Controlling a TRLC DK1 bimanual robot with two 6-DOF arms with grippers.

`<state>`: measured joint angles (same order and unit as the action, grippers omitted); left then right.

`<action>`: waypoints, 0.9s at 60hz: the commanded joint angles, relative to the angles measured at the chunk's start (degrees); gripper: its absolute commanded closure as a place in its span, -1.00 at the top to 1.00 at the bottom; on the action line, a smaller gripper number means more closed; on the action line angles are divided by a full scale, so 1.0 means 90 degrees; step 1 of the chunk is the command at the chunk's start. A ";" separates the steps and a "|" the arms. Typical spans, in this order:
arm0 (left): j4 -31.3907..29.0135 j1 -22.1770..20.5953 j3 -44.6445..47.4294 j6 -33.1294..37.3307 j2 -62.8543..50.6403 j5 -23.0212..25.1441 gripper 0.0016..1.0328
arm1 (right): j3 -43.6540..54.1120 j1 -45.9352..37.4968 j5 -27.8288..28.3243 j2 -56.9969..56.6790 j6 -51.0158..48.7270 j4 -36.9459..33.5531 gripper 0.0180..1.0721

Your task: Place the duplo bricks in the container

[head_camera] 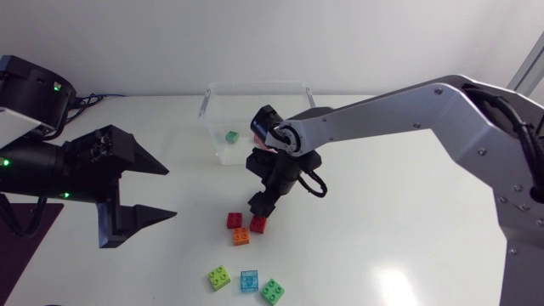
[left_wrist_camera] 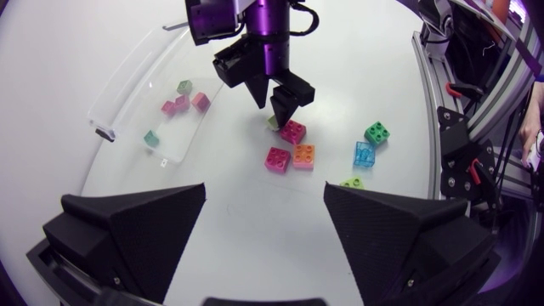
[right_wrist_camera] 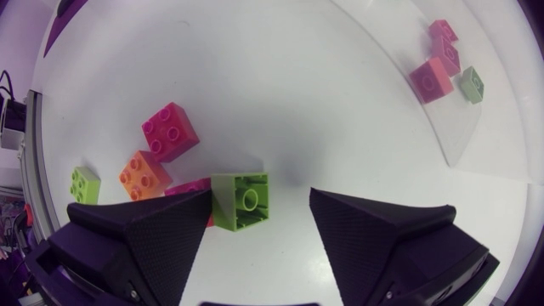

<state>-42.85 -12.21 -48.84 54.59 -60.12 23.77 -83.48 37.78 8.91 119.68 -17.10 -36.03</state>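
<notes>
One green brick (right_wrist_camera: pixel 240 200) lies on the table (head_camera: pixel 382 221) between the spread fingers of the right gripper (right_wrist_camera: pixel 260 204). It sits close against one finger with the other well clear, so nothing is pinched. Crowded just beside it are a magenta brick (right_wrist_camera: pixel 170 130), an orange brick (right_wrist_camera: pixel 144 174) and a red brick (head_camera: pixel 258 224) partly hidden by the nearer finger. With the brick so off-centre, closing could skid or twist it instead of seating it squarely. The nearer finger might also catch the red neighbour and drag it along or scatter the cluster. Farther off are a lime brick (head_camera: pixel 220 276), a blue brick (head_camera: pixel 249 280) and another green one (head_camera: pixel 273 291), all loose on the table. On the other side of the arm, the clear container (head_camera: pixel 255 84) holds a few pink bricks (left_wrist_camera: pixel 183 104) and greenish ones. The left gripper (head_camera: pixel 170 192) hangs well apart, fingers spread and empty. No writing or label is legible on bricks or container.
</notes>
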 commanded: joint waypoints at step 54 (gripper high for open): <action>-0.0366 -0.0509 0.0768 0.0282 0.0420 0.0045 0.86 | 0.0379 -0.0086 0.0231 -0.0280 0.0289 0.0029 -0.39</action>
<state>-45.56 -16.43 -43.57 55.77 -56.97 23.75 -81.08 36.86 10.70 117.05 -15.77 -35.79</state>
